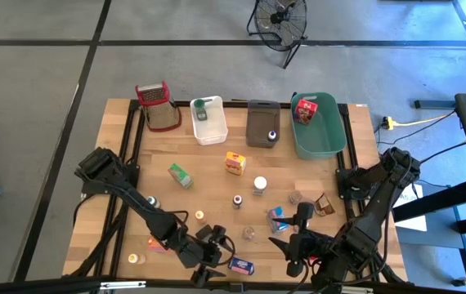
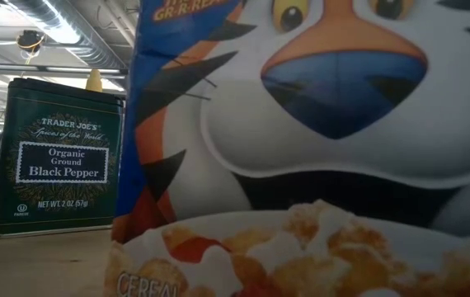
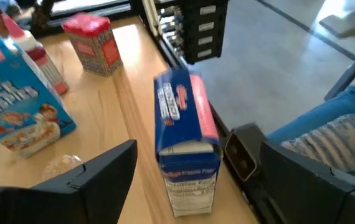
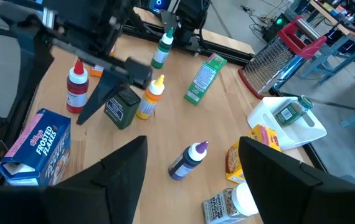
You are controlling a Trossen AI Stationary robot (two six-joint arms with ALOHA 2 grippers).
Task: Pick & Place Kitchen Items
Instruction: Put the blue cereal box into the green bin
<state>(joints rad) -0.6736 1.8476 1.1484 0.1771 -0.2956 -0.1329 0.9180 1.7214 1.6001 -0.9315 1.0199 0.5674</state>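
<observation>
Where the desk meets its near edge, a small blue Frosted Flakes box stands upright between the two arms; in the left wrist view the same box sits just ahead of the left gripper, whose fingers are spread wide with nothing between them. Close to it in the right wrist view stand a dark green black pepper tin, a yellow-capped bottle and a red-capped bottle. The low view is filled by the front of the cereal box, with the pepper tin beside it. The right gripper hovers near the front right of the desk, released and empty, above a purple-capped bottle standing upright and a white-lidded spice jar. Farther out, a green carton and an orange box lie mid-desk. Along the far edge stand a red-topped grater, a white tub holding a green-lidded jar, a grey tub and a green tub with a small red box inside.
</observation>
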